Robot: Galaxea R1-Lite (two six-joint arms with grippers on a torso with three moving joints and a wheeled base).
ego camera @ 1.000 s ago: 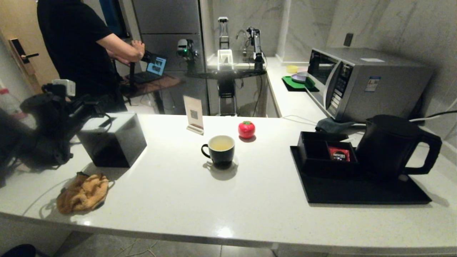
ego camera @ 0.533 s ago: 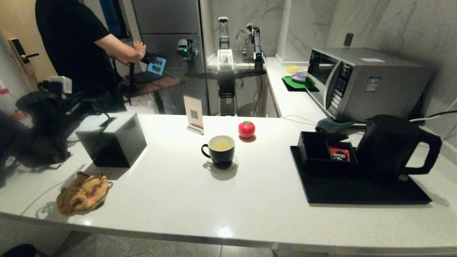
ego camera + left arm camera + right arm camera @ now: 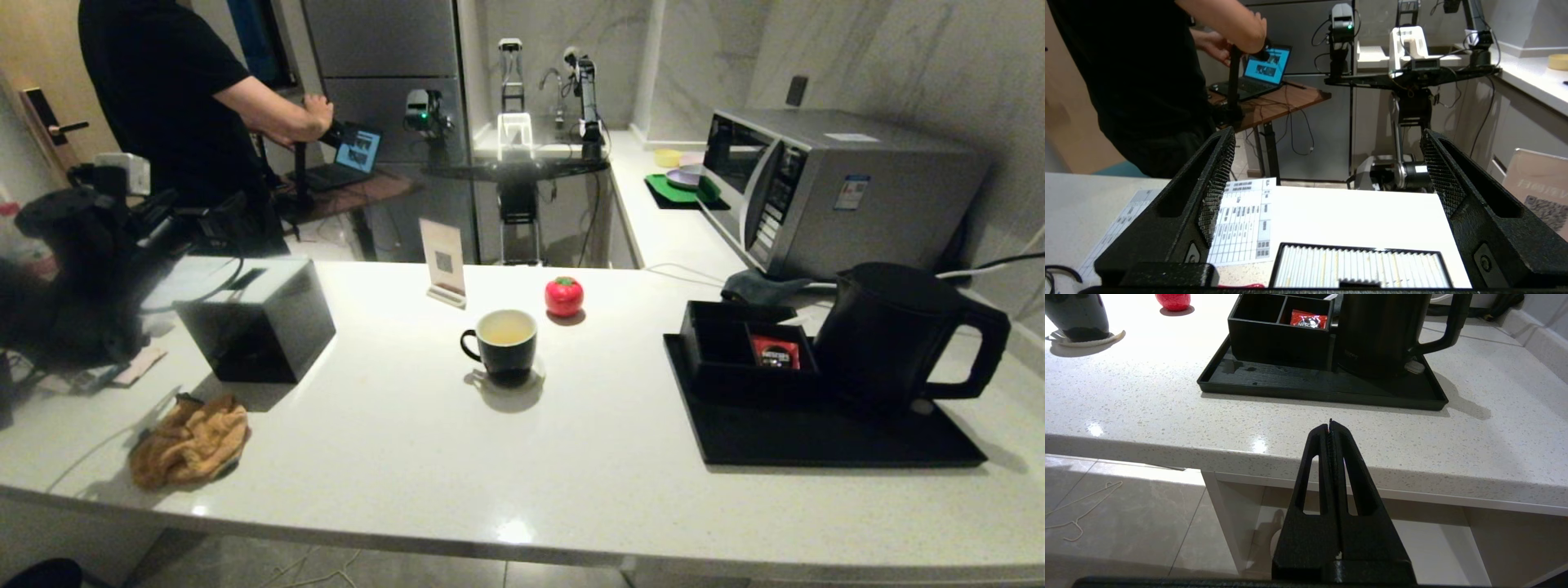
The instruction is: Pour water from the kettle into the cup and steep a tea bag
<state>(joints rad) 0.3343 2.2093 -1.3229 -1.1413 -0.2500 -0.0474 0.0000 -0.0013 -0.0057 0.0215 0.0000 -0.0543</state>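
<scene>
Cup [image 3: 506, 343] is sitting mid-desk with yellowish water [image 3: 506, 329] already in, kettle [image 3: 890, 335] resting on its tray, left hand [image 3: 1327, 183] hanging released, right hand [image 3: 1331, 428] clenched empty, so looking basically done.

The red sachet [image 3: 1308, 319] in the black compartment box [image 3: 1280, 332] reads "NESCAFÉ".

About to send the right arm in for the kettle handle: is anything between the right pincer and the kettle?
Nothing visible blocks it. The right pincer, shut, sits off the counter's near edge, below its top. The kettle stands on the black tray, handle toward the robot's right, with only bare counter and tray rim between.
</scene>
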